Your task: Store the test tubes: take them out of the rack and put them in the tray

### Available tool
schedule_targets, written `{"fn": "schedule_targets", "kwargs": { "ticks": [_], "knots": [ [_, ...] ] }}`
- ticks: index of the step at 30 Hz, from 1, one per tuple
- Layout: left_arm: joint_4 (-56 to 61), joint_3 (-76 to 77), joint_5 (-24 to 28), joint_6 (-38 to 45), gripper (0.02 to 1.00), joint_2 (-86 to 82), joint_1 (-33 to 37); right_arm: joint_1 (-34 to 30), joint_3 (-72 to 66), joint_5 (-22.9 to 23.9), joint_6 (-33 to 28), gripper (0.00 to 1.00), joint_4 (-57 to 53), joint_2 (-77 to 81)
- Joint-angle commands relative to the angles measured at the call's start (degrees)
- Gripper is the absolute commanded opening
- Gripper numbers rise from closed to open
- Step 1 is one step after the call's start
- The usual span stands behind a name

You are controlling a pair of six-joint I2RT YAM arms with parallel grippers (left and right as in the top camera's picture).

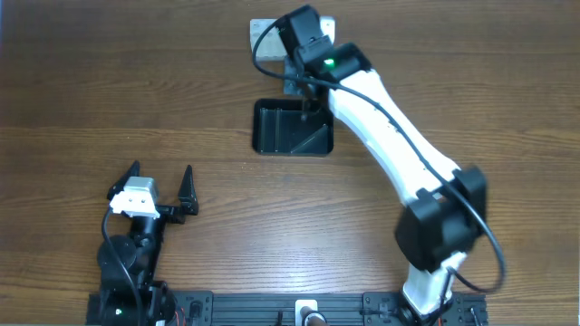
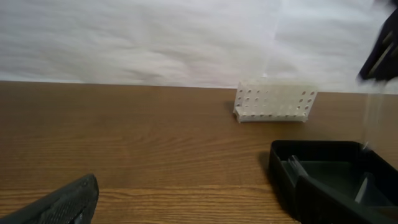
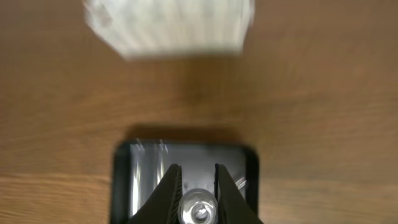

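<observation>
Toward the table's (image 1: 91,72) far edge, about mid-span, sits the white perforated rack (image 2: 273,99). The black tray (image 1: 258,127) lies just on the near side of it, apart from it by a strip of bare wood. The right gripper (image 3: 195,174) hangs above the tray, jaws closed on one clear test tube (image 3: 199,213). The tube is seen end-on between the two black fingers and is clamped near its top. In the left wrist view its body hangs straight down as a faint glassy line, lower end at about tray-rim level; whether it touches the tray floor cannot be told. It is over the tray's interior, not over the rim. Glints on the tray floor suggest glass already lying there, though no count is possible. No tubes are clearly standing in the rack. One faint upright streak above it may be one, too dim to be sure. Judgement: task well under way, this tube at the drop-off stage, release not yet made; what remains depends on rack contents not resolved here. The left gripper (image 1: 161,170) is near the table's near-left corner, jaws spread wide and holding nothing, well apart from tray and rack.
</observation>
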Motion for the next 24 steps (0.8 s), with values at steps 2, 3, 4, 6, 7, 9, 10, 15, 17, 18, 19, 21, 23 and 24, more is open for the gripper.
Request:
{"fn": "schedule_targets", "kwargs": {
  "ticks": [2,3,4,6,7,9,10,15,17,18,19,21,23,24],
  "knots": [
    [-0.1,-0.3,1.0,-0.8,1.000,-0.3,0.2,0.6,-0.4,-3.3,5.6,0.088,-0.2,7.6],
    [-0.1,-0.3,1.0,-0.8,1.000,-0.3,0.2,0.6,-0.4,-3.5,5.8,0.088,-0.2,8.6],
    [-0.1,-0.3,1.0,-0.8,1.000,-0.3,0.2,0.7,-0.4,-3.5,6.1,0.088,-0.2,9.5],
    [-0.1,-0.3,1.0,-0.8,1.000,-0.3,0.2,0.7,-0.4,-3.7,6.8,0.095,-0.3,11.0],
    [-0.1,-0.3,1.0,-0.8,0.998,-0.3,0.2,0.8,-0.4,-4.2,6.8,0.099,-0.3,11.5],
    [-0.1,-0.3,1.0,-0.8,0.998,-0.3,0.2,0.8,-0.4,-5.1,6.8,0.115,-0.4,12.3],
    [-0.1,-0.3,1.0,-0.8,1.000,-0.3,0.2,0.8,-0.4,-5.4,7.1,0.121,-0.4,12.8],
    [-0.1,-0.3,1.0,-0.8,1.000,-0.3,0.2,1.2,-0.5,-5.6,8.1,0.215,-1.0,13.5],
    [-0.1,-0.3,1.0,-0.8,1.000,-0.3,0.2,1.2,-0.5,-6.1,8.1,0.268,-1.3,13.7],
    [-0.1,-0.3,1.0,-0.8,0.998,-0.3,0.2,1.2,-0.5,-6.4,8.1,0.286,-1.5,13.7],
    [-0.1,-0.3,1.0,-0.8,0.998,-0.3,0.2,1.3,-0.5,-6.4,8.1,0.303,-1.6,13.7],
    [-0.1,-0.3,1.0,-0.8,1.000,-0.3,0.2,1.4,-0.5,-6.4,8.1,0.343,-1.3,13.6],
    [-0.1,-0.3,1.0,-0.8,1.000,-0.3,0.2,1.5,-0.5,-6.0,8.0,0.375,-1.0,13.2],
    [-0.1,-0.3,1.0,-0.8,0.993,-0.3,0.2,1.6,-0.5,-5.2,8.0,0.395,-0.8,12.6]
  ]
}}
